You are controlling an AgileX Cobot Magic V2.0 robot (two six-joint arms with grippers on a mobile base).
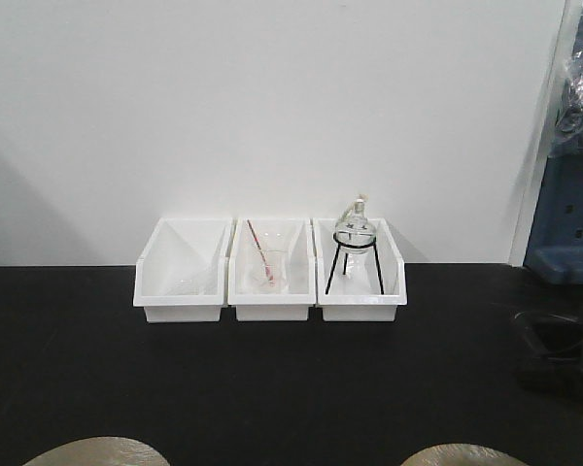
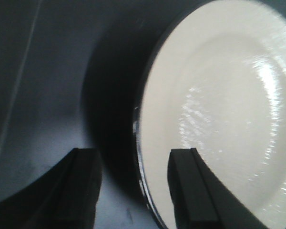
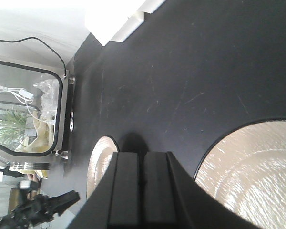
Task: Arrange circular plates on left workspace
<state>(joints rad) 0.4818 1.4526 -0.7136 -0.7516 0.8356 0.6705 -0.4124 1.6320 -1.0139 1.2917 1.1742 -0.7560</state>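
Black counter (image 1: 272, 388) carries two circular plates at its near edge, left plate (image 1: 97, 452) and right plate (image 1: 457, 454) well apart. Left hand (image 2: 133, 160): fingers apart, astride the left plate's dark rim, one finger over its tan face; contact unclear. Right hand (image 3: 143, 160): fingers pressed together, empty, angled toward counter between both plates.

Probably lab: flask (image 1: 355, 230) on tripod (image 1: 354, 268)

Three white bins (image 1: 272, 311) stand together, rightmost holding a flask (image 1: 355, 231).
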